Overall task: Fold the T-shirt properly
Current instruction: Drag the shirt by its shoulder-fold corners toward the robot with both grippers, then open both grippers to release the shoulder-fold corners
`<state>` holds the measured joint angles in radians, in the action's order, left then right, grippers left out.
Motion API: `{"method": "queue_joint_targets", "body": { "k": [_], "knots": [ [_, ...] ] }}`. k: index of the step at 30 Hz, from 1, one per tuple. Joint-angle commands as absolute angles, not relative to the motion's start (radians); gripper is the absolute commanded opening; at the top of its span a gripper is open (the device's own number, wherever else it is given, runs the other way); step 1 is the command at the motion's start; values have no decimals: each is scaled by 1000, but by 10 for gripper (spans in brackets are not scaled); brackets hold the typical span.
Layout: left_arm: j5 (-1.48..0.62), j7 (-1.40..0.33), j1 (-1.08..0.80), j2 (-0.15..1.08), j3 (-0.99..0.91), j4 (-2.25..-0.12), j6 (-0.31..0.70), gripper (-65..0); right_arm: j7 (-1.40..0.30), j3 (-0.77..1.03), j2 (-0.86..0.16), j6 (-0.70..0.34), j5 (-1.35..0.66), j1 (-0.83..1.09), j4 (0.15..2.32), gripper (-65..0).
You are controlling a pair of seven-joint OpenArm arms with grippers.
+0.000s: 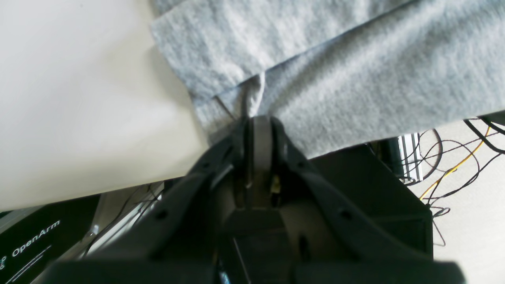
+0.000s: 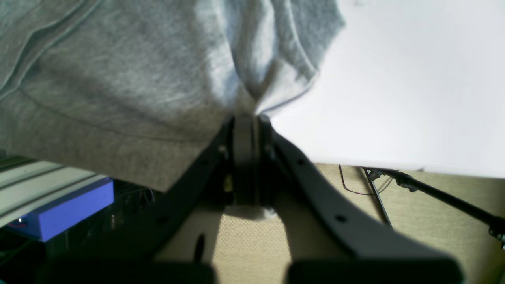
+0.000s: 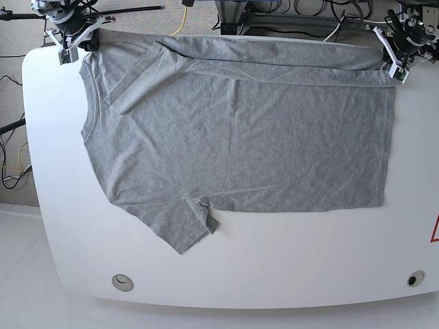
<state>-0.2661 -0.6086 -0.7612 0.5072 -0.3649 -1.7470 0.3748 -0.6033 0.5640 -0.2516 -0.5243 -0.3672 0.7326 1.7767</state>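
The heather-grey T-shirt [image 3: 240,137] lies spread on the white table [image 3: 274,274], plain side up, neck to the left and hem to the right. Its far edge is folded over in a narrow strip. My right gripper [image 3: 72,49] is at the far left corner, shut on the shoulder fabric [image 2: 118,98], which bunches at the right gripper's [image 2: 246,114] tips. My left gripper [image 3: 396,68] is at the far right corner, shut on the hem corner. In the left wrist view the cloth [image 1: 355,79] puckers between the left gripper's [image 1: 254,114] tips. The near sleeve [image 3: 180,229] is creased and turned over at its underarm side.
Both grippers sit at the table's far edge [image 3: 206,34], with cables [image 1: 453,169] and floor beyond it. A blue box [image 2: 59,213] is below the edge on the right arm's side. Two round holes [image 3: 123,280] [image 3: 414,278] mark the near table rim.
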Motion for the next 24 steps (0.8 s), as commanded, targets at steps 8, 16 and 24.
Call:
{"method": "queue_joint_targets", "body": {
  "k": [8, 16, 24],
  "knots": [
    [-256, -640, -756, 518, -374, -1784, 376, -586, -605, 575, -277, -519, -368, 722, 1774, -642],
    [-255, -639, -766, 525, -384, -1816, 377, -383, -606, 577, -274, -519, -369, 720, 1792, -459],
    [-251, -636, -772, 524, -403, -1830, 372, -305, -597, 584, -269, -517, -369, 720, 1833, -312]
  ]
}}
